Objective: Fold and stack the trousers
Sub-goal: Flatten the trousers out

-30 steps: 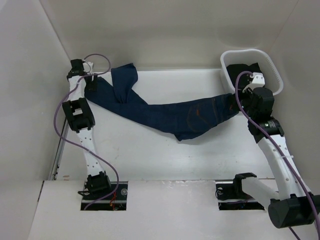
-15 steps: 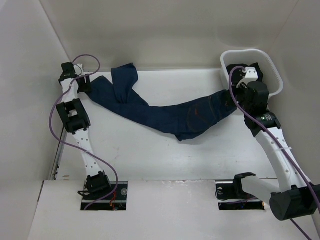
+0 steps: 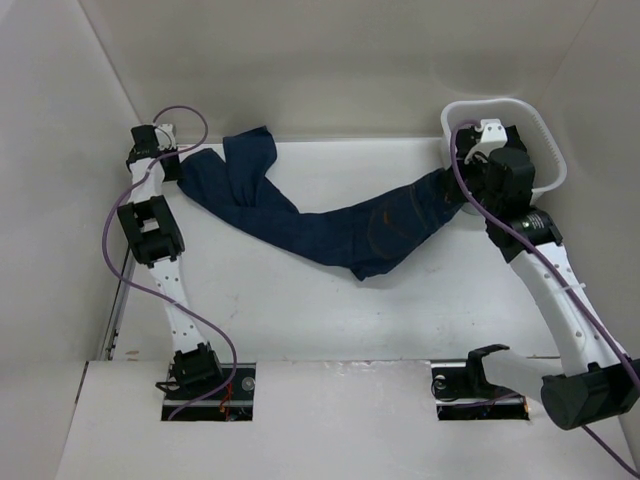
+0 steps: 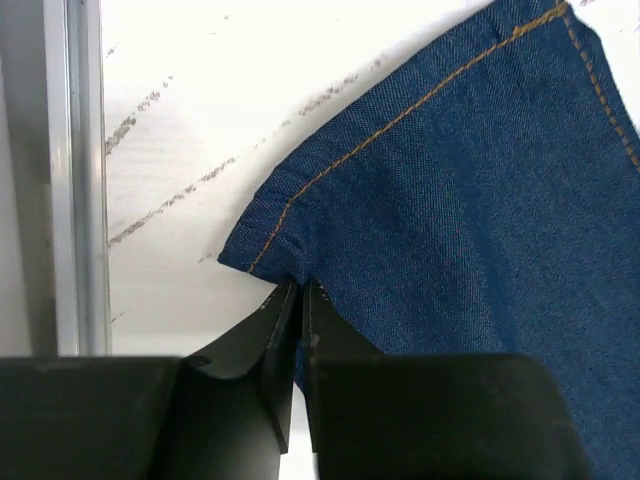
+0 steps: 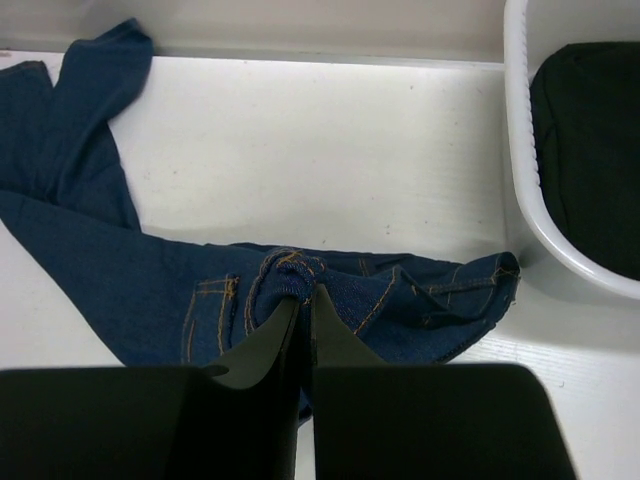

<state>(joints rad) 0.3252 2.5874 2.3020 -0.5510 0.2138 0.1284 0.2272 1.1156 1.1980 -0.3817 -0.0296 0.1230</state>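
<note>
Leftward from the white basket (image 3: 548, 140), the trousers (image 3: 330, 228) stretch across the table (image 3: 300, 310). Just beside the basket, the right gripper (image 5: 306, 298) pinches the denim waistband between closed jaws; at the end farthest from the basket, the left gripper (image 4: 300, 292) clamps a hem corner.

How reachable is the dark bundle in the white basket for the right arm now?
Probably yes: the basket is open-topped and just beside the right gripper, but that gripper is shut on the trousers and must release first.
</note>
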